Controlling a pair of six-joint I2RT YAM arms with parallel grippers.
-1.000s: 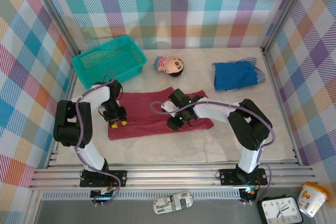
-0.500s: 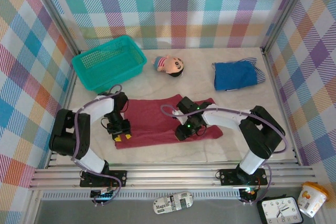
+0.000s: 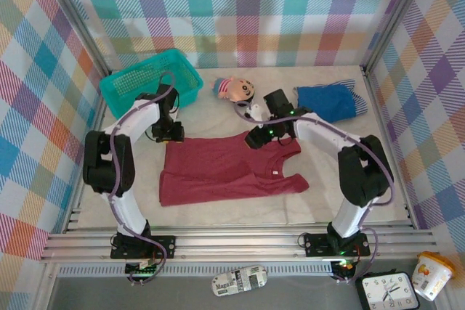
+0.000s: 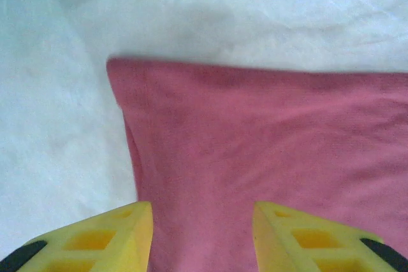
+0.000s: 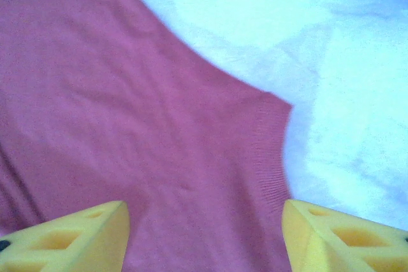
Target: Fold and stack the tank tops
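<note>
Left gripper, right gripper shifted from mid-cloth to far edge of dark red tank top; both released, jaws apart. Top's near side already folded over: you fold next.

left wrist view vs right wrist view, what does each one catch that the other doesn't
Left wrist: a square corner of the dark red tank top. Right wrist: its curved armhole edge running to a ribbed strap end. Both: red cloth on the white table, with the left tool and right tool open over it.
</note>
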